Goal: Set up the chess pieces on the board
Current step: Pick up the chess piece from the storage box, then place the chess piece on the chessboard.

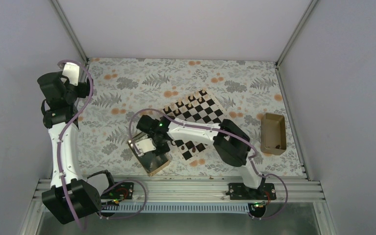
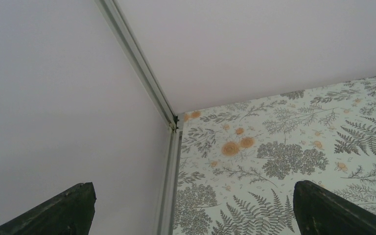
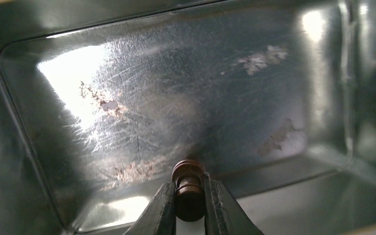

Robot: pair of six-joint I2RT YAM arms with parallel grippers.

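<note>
The checkered board (image 1: 203,115) lies tilted at the table's middle, with several small pieces on its far rows. My right gripper (image 1: 152,147) reaches down into the shiny tray (image 1: 160,166) left of the board. In the right wrist view the gripper (image 3: 190,193) is shut on a dark brown chess piece (image 3: 189,188), held over the tray's scratched metal floor (image 3: 176,98). My left gripper (image 1: 73,73) is raised at the far left corner, open and empty; its fingertips (image 2: 73,205) frame the wall and the floral cloth.
A small tan open box (image 1: 273,133) stands right of the board, with something dark inside. The right arm's elbow (image 1: 230,142) hangs over the board's near right corner. The enclosure walls close in on the left, back and right.
</note>
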